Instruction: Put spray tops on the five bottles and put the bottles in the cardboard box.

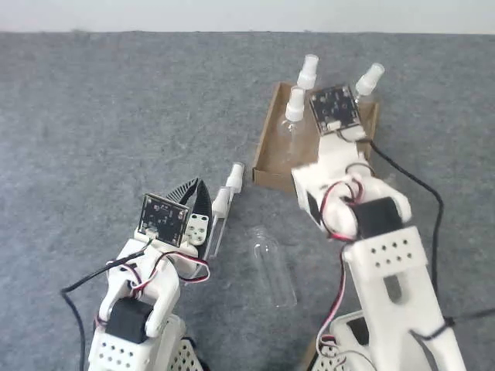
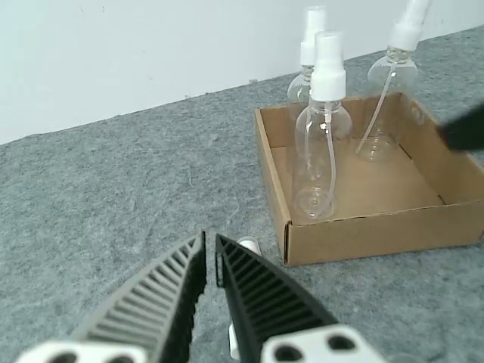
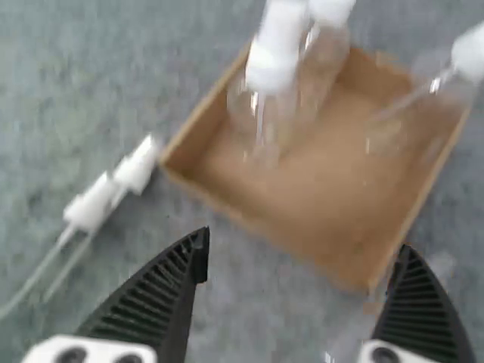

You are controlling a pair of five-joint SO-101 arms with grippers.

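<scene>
high view: three bottles (image 1: pixel 293 127) in box (image 1: pixel 265 148)

Readable text, labels, brands, numbers and signs: none can be made out in any view. The cardboard box (image 2: pixel 363 234) has plain brown walls, and no print can be read on the clear bottles (image 2: pixel 321 144) standing in it.
</scene>
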